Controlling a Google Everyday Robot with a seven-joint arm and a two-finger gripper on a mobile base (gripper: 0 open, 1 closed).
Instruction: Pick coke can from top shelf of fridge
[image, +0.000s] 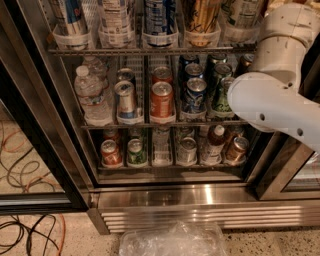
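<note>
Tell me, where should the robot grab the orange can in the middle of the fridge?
Probably around its upper sides, coming straight in from the front. The orange can stands upright at the front of its lane, bottom tucked in a plastic cup, and the top shelf above leaves little room overhead. The gripper is out of view; only the white arm shows, at the right.

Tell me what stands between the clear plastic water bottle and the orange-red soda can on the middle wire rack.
In the camera view, a silver aluminium can stands there. The gripper is out of view, above the white arm.
</note>
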